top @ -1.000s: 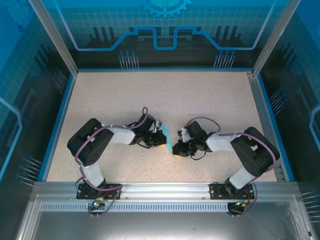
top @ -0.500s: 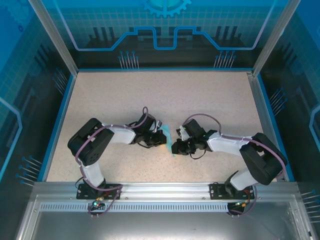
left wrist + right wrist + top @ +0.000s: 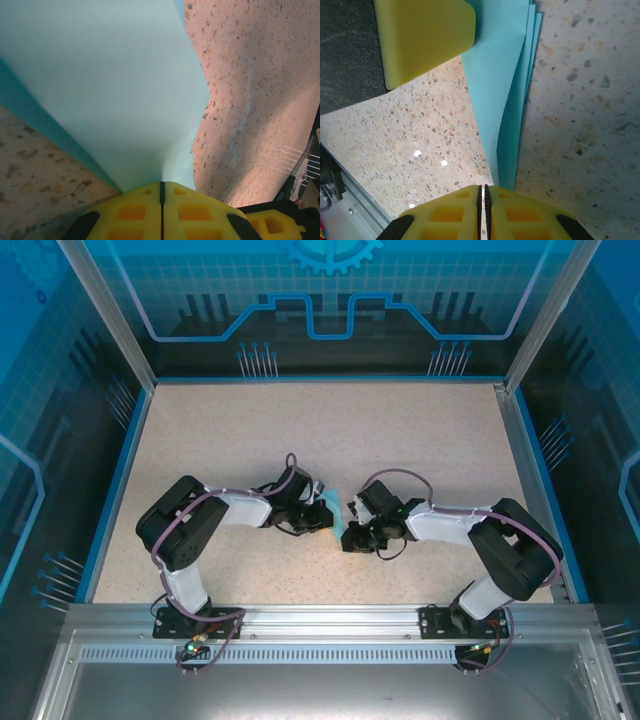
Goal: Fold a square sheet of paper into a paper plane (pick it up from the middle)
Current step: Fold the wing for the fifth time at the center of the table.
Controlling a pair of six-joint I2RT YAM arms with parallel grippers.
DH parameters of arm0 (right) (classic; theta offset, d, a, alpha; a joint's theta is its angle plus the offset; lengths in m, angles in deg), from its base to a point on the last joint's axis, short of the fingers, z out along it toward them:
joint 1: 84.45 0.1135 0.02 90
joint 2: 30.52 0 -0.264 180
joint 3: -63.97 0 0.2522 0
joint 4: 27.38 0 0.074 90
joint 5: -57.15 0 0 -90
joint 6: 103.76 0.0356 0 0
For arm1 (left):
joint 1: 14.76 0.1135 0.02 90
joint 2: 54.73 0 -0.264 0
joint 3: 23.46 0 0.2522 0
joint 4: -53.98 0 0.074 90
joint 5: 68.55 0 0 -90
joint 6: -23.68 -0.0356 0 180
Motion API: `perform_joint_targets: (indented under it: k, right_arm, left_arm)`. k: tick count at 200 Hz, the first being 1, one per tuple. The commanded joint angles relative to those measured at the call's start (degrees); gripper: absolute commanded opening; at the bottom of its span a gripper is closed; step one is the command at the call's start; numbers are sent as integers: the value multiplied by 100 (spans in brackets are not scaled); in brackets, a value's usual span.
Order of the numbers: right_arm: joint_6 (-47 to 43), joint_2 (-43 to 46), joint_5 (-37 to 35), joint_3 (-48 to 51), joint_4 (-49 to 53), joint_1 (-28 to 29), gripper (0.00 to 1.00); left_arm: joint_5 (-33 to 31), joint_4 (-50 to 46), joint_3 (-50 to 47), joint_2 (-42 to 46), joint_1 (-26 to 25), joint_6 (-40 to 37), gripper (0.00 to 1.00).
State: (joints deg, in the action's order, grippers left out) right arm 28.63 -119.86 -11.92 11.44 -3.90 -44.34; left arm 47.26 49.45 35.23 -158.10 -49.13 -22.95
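"What lies around the arms?"

"A speckled beige tabletop (image 3: 200, 440) with a blue rim, boxed in by glassy blue walls (image 3: 60, 390). The upper half of the tabletop is bare surface."

"And at centre?"

"The left gripper (image 3: 161, 187) is pressed together on the thin light-blue folded sheet of paper (image 3: 337, 520). The right gripper (image 3: 481, 191) is slightly open at its layered edge just beside it."

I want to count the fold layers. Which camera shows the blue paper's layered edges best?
The right wrist view: the paper fans into several stacked edges running up from the slightly open right gripper. The left wrist view shows a smooth broad face pinched by the left gripper. The top view shows a small sliver between the grippers.
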Motion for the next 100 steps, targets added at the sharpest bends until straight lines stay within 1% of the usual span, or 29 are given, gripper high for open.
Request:
perform_joint_targets:
  k: [1, 30, 100]
  right_arm:
    - [-73, -101, -57, 26, 196, 64, 13]
    - [-73, -176, -12, 70, 171, 62, 13]
    - [-50, -233, -216, 190, 395, 62, 12]
  left_arm:
    - [-321, -425, 32, -263, -34, -75, 7]
    - [-321, -439, 42, -271, -31, -75, 7]
    - [-387, -536, 76, -289, -29, -65, 6]
